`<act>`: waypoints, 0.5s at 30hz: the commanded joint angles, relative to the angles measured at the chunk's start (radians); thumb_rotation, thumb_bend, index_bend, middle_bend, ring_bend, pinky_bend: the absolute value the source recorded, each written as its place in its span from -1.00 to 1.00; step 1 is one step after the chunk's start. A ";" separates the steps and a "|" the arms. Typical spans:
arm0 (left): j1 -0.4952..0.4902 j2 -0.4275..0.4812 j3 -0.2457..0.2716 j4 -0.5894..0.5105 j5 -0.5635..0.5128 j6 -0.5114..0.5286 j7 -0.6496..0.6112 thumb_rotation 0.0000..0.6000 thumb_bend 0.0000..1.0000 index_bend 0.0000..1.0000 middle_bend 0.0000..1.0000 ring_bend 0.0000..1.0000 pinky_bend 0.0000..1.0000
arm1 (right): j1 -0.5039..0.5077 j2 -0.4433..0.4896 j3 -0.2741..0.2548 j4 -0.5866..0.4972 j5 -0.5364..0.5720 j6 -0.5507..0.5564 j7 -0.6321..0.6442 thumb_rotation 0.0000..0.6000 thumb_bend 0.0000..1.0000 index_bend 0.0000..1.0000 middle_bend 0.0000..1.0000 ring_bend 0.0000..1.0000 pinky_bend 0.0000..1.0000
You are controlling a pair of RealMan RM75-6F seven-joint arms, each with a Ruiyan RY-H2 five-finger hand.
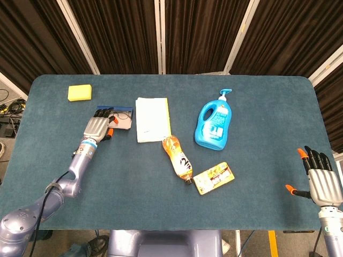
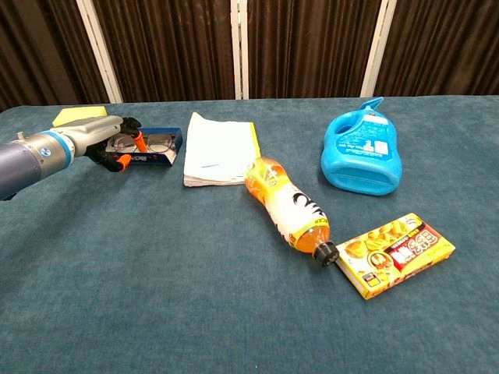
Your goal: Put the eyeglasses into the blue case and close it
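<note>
The eyeglasses (image 2: 158, 143) lie inside the blue case (image 2: 153, 148), near the counter's (image 1: 257, 176) far left. The left robot hand (image 1: 98, 126) grips the case's half-raised flap. The right robot hand (image 1: 321, 179) hovers apart, fingers spread, holding nothing.

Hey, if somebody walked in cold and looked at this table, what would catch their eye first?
Probably the big blue detergent bottle lying right of centre, with the orange drink bottle on its side nearer the front beside a yellow snack box. Then the left robot hand at the far left, resting on the blue case with the eyeglasses inside, next to a white notepad.
</note>
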 commanded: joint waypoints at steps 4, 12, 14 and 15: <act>-0.003 -0.022 0.009 0.017 0.025 0.043 -0.006 1.00 0.22 -0.23 -1.00 -1.00 -1.00 | 0.001 -0.003 0.001 0.004 0.006 -0.005 -0.002 1.00 -1.00 -1.00 -1.00 -1.00 -1.00; -0.001 -0.045 0.008 0.055 0.024 0.049 -0.014 1.00 0.25 0.11 -1.00 -1.00 -1.00 | 0.003 -0.005 0.001 0.008 0.009 -0.009 0.001 1.00 -1.00 -1.00 -1.00 -1.00 -1.00; -0.001 -0.045 0.007 0.058 0.024 0.048 -0.020 1.00 0.27 0.17 -1.00 -1.00 -1.00 | 0.003 -0.004 0.001 0.008 0.009 -0.010 0.002 1.00 -1.00 -1.00 -1.00 -1.00 -1.00; 0.000 -0.044 0.007 0.057 0.026 0.050 -0.025 1.00 0.27 0.22 -1.00 -1.00 -1.00 | 0.003 -0.004 0.001 0.008 0.009 -0.011 0.002 1.00 -1.00 -1.00 -1.00 -1.00 -1.00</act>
